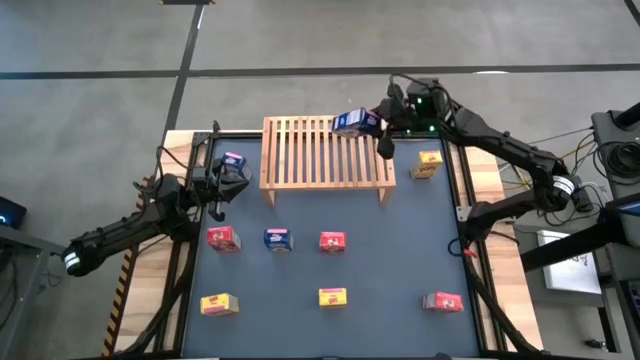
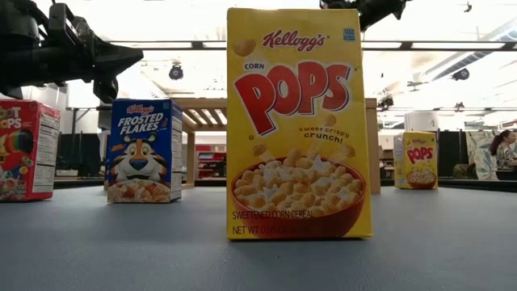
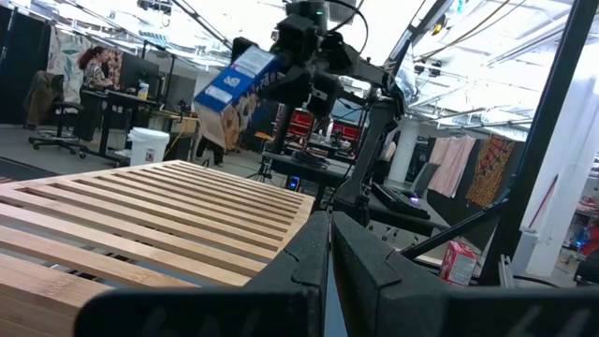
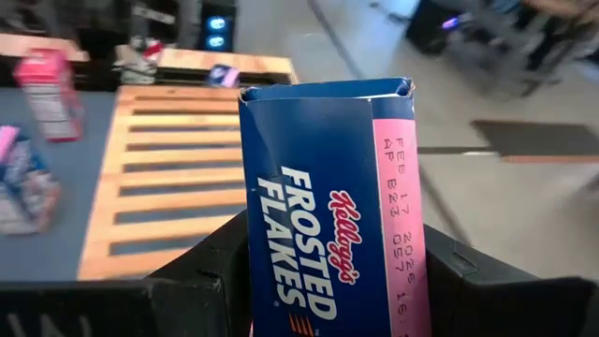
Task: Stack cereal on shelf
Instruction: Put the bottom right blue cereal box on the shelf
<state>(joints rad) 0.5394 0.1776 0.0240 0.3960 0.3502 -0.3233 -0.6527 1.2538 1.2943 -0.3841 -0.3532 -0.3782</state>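
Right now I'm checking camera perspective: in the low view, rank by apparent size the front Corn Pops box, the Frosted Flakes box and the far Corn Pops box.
1. Front yellow Corn Pops box
2. Blue Frosted Flakes box
3. Far yellow Corn Pops box
Nearness to the camera drives this; true sizes may match.

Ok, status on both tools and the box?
Right tool shut on blue cereal box, above shelf far right corner. Left tool shut, empty, beside shelf. Slats bare.

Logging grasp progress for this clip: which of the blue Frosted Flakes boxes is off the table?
The Frosted Flakes box held in the right gripper, above the wooden rack's far right corner. The other two blue boxes stand on the table mat.
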